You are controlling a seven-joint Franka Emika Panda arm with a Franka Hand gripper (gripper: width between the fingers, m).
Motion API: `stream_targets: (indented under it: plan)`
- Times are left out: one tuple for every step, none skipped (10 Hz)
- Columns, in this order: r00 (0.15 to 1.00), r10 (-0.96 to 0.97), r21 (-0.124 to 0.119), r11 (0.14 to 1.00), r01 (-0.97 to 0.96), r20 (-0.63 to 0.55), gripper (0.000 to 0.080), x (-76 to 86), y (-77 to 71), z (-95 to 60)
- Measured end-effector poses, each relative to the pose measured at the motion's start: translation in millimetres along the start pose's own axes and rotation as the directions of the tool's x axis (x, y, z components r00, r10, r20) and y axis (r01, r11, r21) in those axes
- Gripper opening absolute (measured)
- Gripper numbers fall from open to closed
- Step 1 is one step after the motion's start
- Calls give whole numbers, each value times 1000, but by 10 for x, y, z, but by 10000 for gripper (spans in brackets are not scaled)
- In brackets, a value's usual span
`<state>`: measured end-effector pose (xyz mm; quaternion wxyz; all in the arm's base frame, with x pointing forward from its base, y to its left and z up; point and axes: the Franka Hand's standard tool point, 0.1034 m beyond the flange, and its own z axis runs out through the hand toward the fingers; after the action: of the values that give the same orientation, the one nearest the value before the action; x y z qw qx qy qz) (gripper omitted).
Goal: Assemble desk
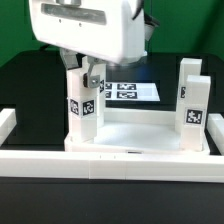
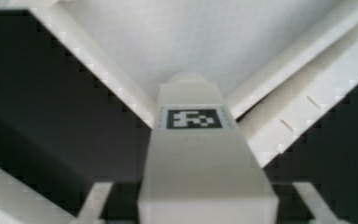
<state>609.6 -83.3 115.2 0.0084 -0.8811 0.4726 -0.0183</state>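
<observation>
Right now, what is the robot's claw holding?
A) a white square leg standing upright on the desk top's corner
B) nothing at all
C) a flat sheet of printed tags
A: the gripper is closed around an upright white leg with a black-and-white tag, at a corner of the desk top.

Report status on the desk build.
Gripper shut on upright leg at desktop corner. Second leg standing at opposite corner. Nothing in the way.

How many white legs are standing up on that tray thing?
4. Two legs under the end effector at the exterior view's left, two legs at the right.
</observation>
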Motion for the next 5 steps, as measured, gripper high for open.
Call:
stream_targets:
  plan:
    - [994, 108, 9, 994, -108, 1, 291, 3, -12, 2]
    - [983, 183, 16, 983, -183, 0, 291, 3, -29, 3]
    - [970, 245, 19, 969, -245, 2, 291, -11, -45, 3]
    - [948, 317, 22, 948, -317, 8, 291, -28, -61, 4]
    - [936, 353, 21, 935, -353, 9, 291, -32, -64, 6]
